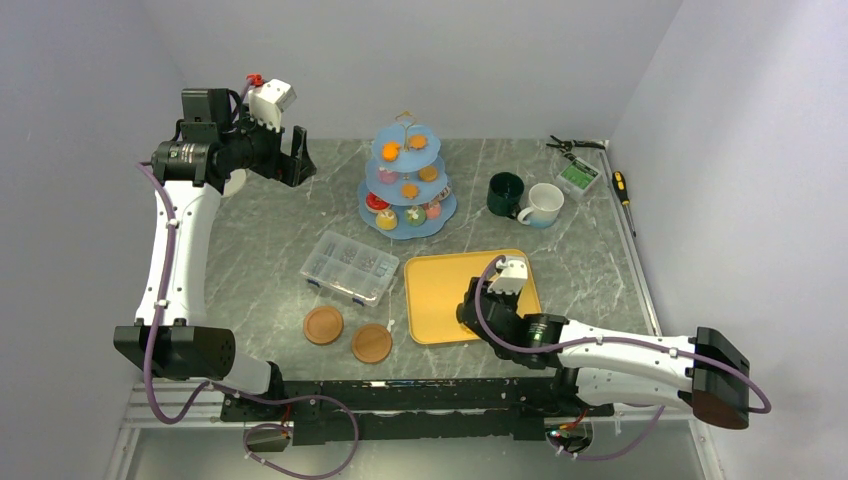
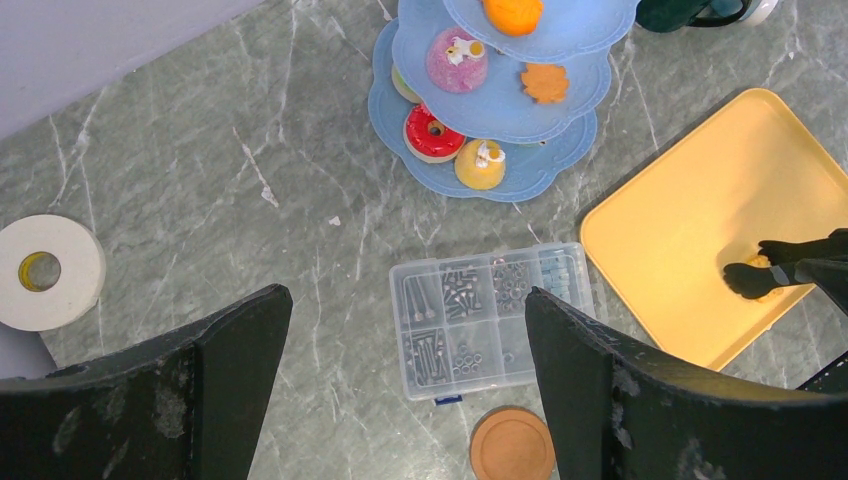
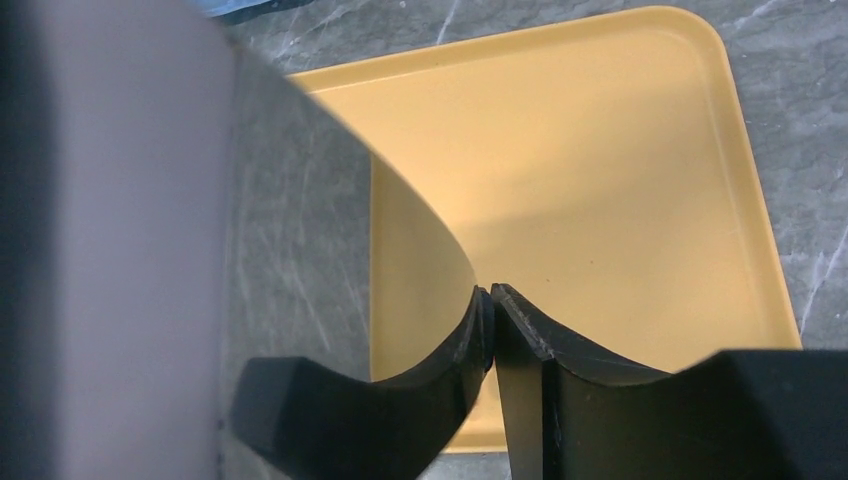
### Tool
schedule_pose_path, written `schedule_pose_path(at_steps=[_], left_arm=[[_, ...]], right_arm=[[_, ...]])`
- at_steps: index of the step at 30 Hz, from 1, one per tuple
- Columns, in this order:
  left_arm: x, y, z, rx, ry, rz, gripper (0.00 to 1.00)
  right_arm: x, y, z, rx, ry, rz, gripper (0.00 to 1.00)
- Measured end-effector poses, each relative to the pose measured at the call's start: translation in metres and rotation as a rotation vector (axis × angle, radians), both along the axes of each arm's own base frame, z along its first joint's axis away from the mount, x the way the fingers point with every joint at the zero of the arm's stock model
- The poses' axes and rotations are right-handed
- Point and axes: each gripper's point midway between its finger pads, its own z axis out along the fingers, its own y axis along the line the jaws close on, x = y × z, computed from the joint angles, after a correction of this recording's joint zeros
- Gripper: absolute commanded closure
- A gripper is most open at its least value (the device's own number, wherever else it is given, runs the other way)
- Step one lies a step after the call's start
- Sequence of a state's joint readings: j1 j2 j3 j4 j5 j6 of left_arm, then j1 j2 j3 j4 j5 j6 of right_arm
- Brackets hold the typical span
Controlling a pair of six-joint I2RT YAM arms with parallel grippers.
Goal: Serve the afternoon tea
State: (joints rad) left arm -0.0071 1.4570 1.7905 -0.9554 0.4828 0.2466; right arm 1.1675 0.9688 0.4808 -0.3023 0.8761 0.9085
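Observation:
The light-blue three-tier stand (image 1: 440, 222) holds toy treats: a red doughnut (image 2: 433, 133), a pink cake (image 2: 455, 62), an orange biscuit (image 2: 545, 82). Right of it stand a dark-green mug (image 1: 505, 193) and a white mug (image 1: 543, 203). My right gripper (image 1: 487, 305) hangs low over the yellow tray's (image 1: 450, 290) near-left part, its black fingers part open. The fingertips are above the tray. A small brownish bit shows beside them in the left wrist view; I cannot tell what it is. My left gripper (image 2: 408, 295) is raised at the back left, open and empty.
A clear compartment box (image 1: 350, 267) of screws lies left of the tray. Two brown coasters (image 1: 323, 325) (image 1: 372, 343) sit in front of it. A tape roll (image 2: 45, 272) lies at the far left. Pliers (image 1: 575, 145), a small green box (image 1: 577, 177) and a screwdriver (image 1: 622, 187) are at the back right.

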Motion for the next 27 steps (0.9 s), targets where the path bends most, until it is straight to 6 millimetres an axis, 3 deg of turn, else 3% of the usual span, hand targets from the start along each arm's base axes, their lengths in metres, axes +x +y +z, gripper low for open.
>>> schedule_pose_path(at_steps=[10, 13, 17, 27], left_arm=[[0.0, 0.0, 0.0, 0.0, -0.001, 0.0, 0.07], [0.0, 0.0, 0.0, 0.0, -0.001, 0.0, 0.07], [0.0, 0.0, 0.0, 0.001, -0.001, 0.0, 0.07], [-0.001, 0.0, 0.002, 0.002, -0.008, -0.001, 0.07]], right_arm=[[-0.015, 0.007, -0.003, -0.023, 0.005, 0.001, 0.43], [-0.017, 0.009, -0.003, -0.048, -0.005, -0.005, 0.49], [-0.016, 0.01, -0.002, -0.045, -0.015, -0.014, 0.66], [-0.01, 0.016, 0.01, -0.095, -0.06, 0.056, 0.72]])
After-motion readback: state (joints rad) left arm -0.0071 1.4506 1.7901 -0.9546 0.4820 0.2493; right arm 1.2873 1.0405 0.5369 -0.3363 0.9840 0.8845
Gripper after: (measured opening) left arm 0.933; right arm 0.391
